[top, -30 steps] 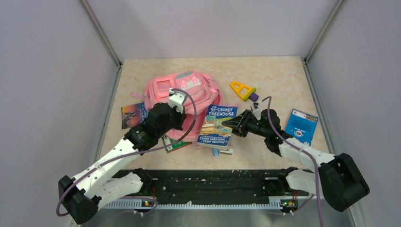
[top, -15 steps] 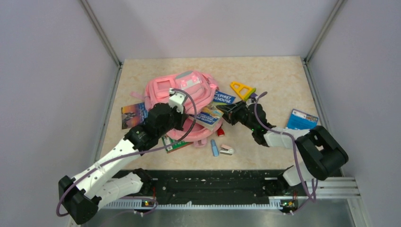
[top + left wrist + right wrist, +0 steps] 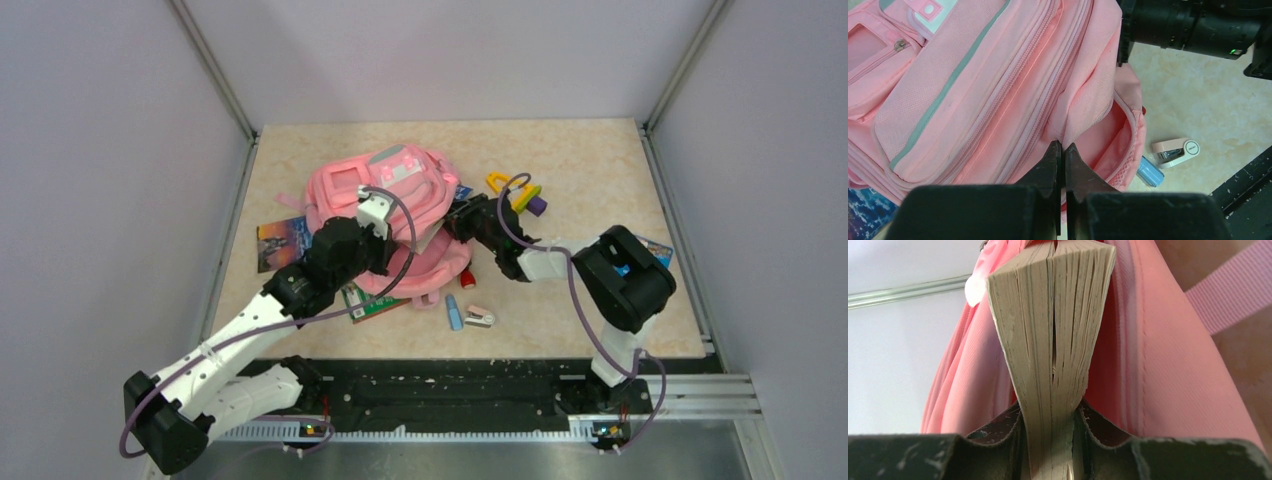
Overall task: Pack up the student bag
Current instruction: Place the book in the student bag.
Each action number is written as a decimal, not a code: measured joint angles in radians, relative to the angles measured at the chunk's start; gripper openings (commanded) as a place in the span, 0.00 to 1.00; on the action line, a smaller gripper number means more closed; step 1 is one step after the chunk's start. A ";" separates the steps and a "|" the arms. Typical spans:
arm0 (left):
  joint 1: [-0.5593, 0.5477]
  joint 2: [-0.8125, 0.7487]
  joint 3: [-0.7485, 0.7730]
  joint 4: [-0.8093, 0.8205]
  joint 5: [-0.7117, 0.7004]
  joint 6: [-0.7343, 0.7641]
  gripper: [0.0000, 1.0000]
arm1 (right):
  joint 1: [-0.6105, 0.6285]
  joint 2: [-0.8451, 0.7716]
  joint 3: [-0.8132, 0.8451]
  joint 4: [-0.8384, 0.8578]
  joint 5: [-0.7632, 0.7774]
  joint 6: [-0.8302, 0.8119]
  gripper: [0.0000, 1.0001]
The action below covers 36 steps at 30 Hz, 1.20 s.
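**A:** Right arm [image 3: 625, 275] has swung left since a second ago. The paperback [image 3: 1053, 315] that was held cover-up over the desk [image 3: 580, 160] now sits edge-first in the mouth of the student bag [image 3: 385, 200]. From above only a blue corner and a pale strip of its pages show. Left arm [image 3: 250, 325] hasn't shifted.

**B:** Poses?

**A:** Right: elbow folded high near the desk's right side, forearm stretched left to the bag. Left: runs diagonally from the near-left base, wrist over the bag's near side.

**B:** Grips?

**A:** Right gripper [image 3: 1052, 415] is clamped on the paperback's edge, pages fanning above the pads. Left gripper [image 3: 1062, 146] is pinched tight on a fold of bag fabric at the rim of the mouth.

**B:** Bag location?

**A:** Centre-left of the desk, lying front pockets up, mouth facing right.

**B:** Counts?

**A:** One bag and one paperback. On the desk near the bag's near-right edge: one pink stapler [image 3: 479, 317], one small blue item [image 3: 454, 313] just beside it (can't tell what it is), and one small red item [image 3: 467, 280] at the bag's edge. Beyond the right forearm: one yellow triangle ruler [image 3: 505, 185] with one purple piece [image 3: 537, 207] against it. One blue booklet [image 3: 655, 250] is partly hidden by the right elbow. One dark picture card [image 3: 279, 243] lies left of the bag. One green-edged book [image 3: 375, 305] lies under the left forearm.
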 measured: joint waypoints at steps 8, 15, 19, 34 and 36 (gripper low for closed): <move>0.000 0.001 0.000 0.000 0.022 -0.006 0.00 | 0.040 0.139 0.149 -0.015 0.124 -0.055 0.22; 0.000 0.001 0.000 0.000 0.024 -0.008 0.00 | 0.045 0.177 0.187 -0.023 0.150 -0.093 0.66; 0.000 0.001 0.000 0.000 0.025 -0.009 0.00 | 0.045 0.175 0.179 -0.019 0.152 -0.116 0.68; -0.002 -0.002 0.000 -0.008 -0.014 -0.016 0.00 | 0.048 -0.174 -0.152 -0.031 0.169 -0.221 0.77; -0.003 -0.003 0.000 -0.013 -0.027 -0.019 0.00 | 0.056 -0.253 -0.211 -0.049 0.174 -0.243 0.78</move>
